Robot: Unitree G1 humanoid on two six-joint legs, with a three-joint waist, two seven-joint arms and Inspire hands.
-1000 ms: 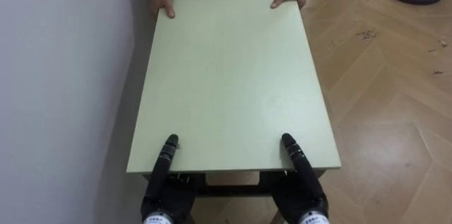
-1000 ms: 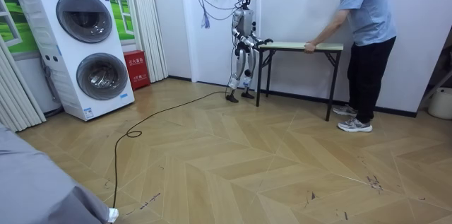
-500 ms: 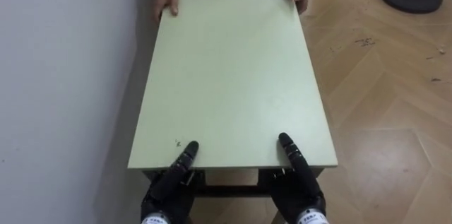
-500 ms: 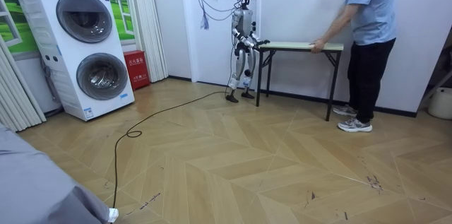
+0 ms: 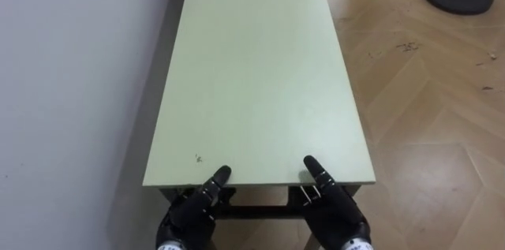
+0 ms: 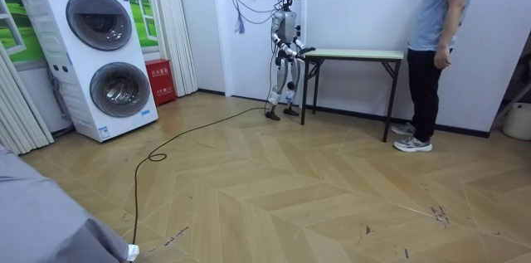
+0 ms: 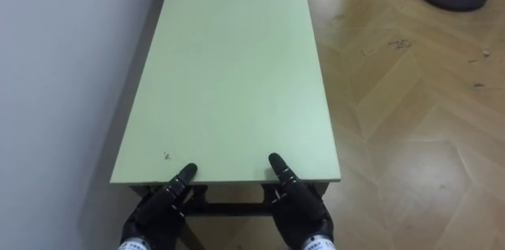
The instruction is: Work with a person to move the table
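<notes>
- table (image 5: 256, 76) runs up the frame's centre, wall (image 5: 71, 84) at left.
- left hand (image 5: 189, 212) and right hand (image 5: 335, 214) meet its bottom edge; grip cannot be told.
- person (image 6: 431, 39) stands at room view's right.

Table (image 5: 256, 84) cut off at far end (person (image 6: 436, 14) too).

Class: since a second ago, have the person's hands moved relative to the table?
Yes. The person's hand has left the table's far end and now hangs by the hip, to the room view's right of the tabletop.
</notes>
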